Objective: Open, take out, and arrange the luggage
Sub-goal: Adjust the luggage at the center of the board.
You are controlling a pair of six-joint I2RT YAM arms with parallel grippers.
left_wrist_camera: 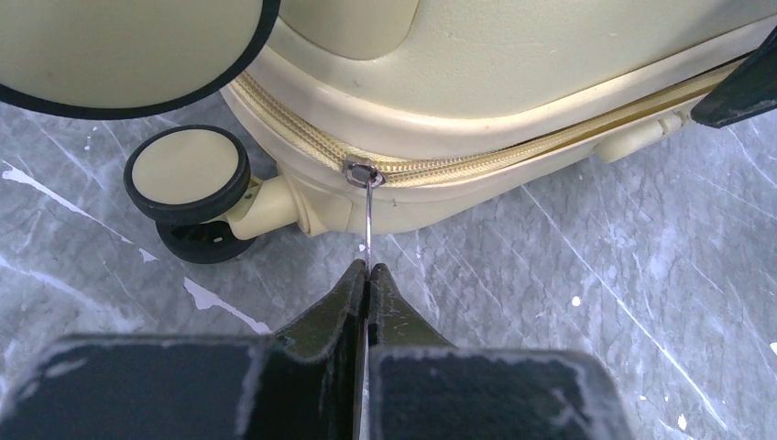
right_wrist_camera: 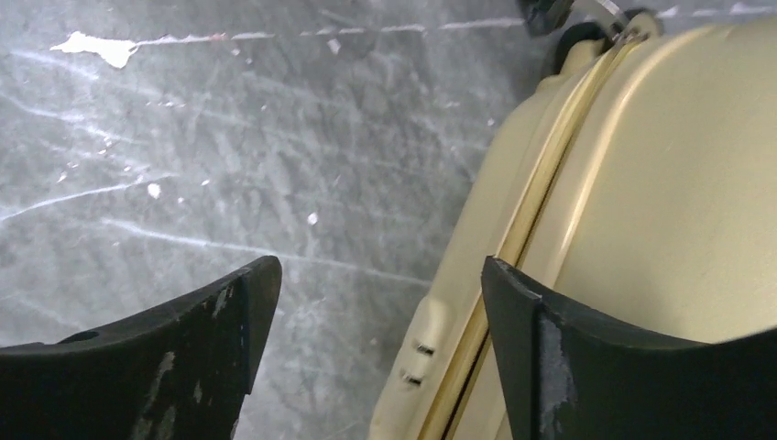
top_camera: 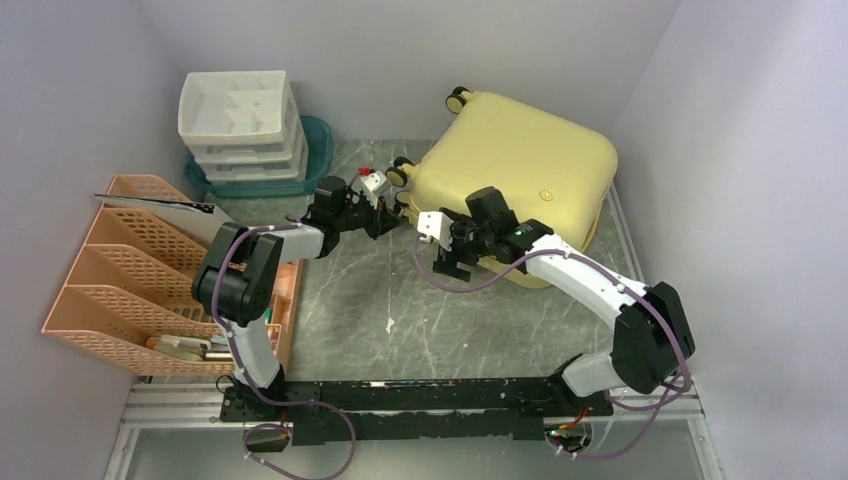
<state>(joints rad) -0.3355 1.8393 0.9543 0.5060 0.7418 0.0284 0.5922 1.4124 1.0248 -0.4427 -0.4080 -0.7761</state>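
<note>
luggage lies flat on the counter, far right side, shell up, lid shut, wheels twd the left and back. left pincer is at the case's left corner, jaws closed tight on the thin metal zip pull. the pull runs straight from the slider on the zipper into the fingertips, just beside a wheel. right pincer is open wide over the case's near-left edge: one finger above bare counter, the other above the shell, zipper seam running btwn them. nothing gripped; can't tell if that finger touches the shell. far left: peach file rack. back left: white drawers on a teal tray, well apart from the case.
</note>
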